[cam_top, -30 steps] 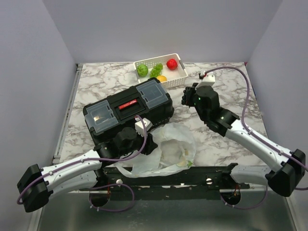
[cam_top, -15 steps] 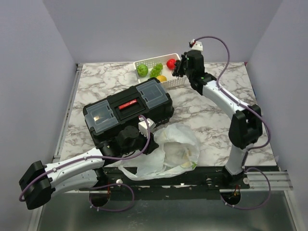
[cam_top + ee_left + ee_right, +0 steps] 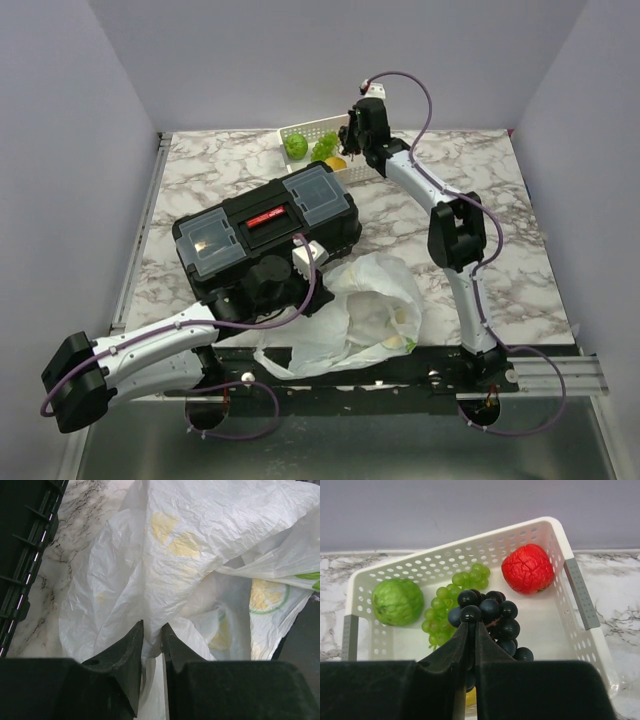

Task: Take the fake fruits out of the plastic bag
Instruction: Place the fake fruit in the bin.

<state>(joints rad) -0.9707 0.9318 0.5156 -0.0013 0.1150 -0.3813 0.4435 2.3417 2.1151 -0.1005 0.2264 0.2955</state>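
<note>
the thin crinkly white semi-transparent plastic bag (image 3: pixel 200 545) is wrinkled film with a soft sheen, and yellowish and greenish patches show through it. the marble-patterned tabletop (image 3: pixel 200 180) looks smooth and faintly glossy. to the far left of the bag, the black plastic toolbox (image 3: pixel 265 240) is matt, with clear glossy lid panels. at the far side, the white perforated plastic basket (image 3: pixel 470 555) is smooth. there, the bunch of dark fake grapes (image 3: pixel 490 612) is glossy, the green fake grapes (image 3: pixel 445 605) are duller, the red fake fruit (image 3: pixel 527 569) is matt and cracked, and the green fake fruit (image 3: pixel 397 601) is matt and bumpy.
</note>
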